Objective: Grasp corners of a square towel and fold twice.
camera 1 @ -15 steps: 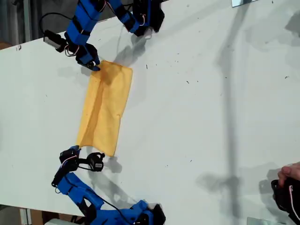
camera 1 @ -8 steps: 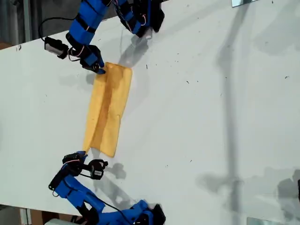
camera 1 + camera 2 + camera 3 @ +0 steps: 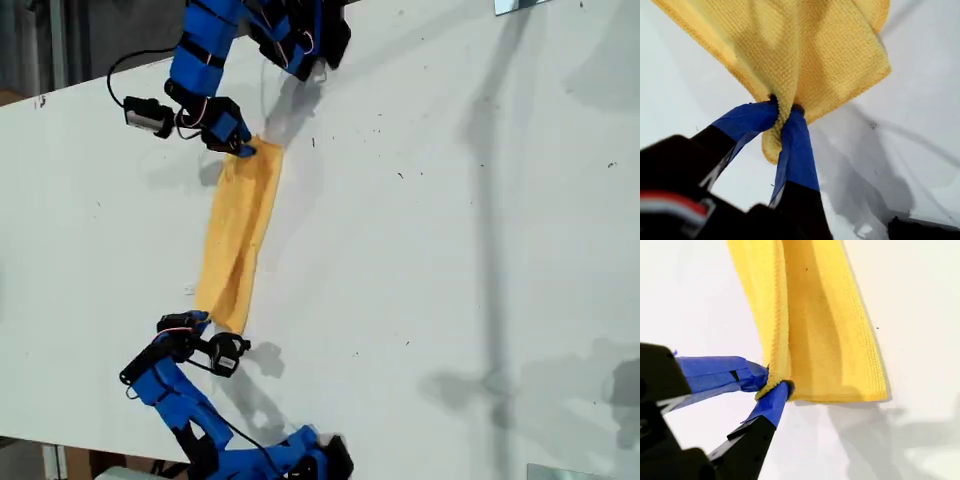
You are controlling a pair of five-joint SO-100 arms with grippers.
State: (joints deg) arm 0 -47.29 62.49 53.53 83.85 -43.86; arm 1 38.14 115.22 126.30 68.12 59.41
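My first gripper point(image 3: 784, 107) is clenched on a bunched corner of the towel point(image 3: 805, 55), and my second gripper point(image 3: 774, 382) pinches another corner of the towel at its hemmed edge. In the exterior view the towel point(image 3: 238, 240) stretches as a narrow folded strip on the white table point(image 3: 450, 250), left of centre, between the two arms

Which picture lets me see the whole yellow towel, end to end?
The exterior view: the towel lies there as one long strip on the table, pinched at both ends. The first wrist view shows only the bunched end in my first gripper. The second wrist view shows the end held by my second gripper.
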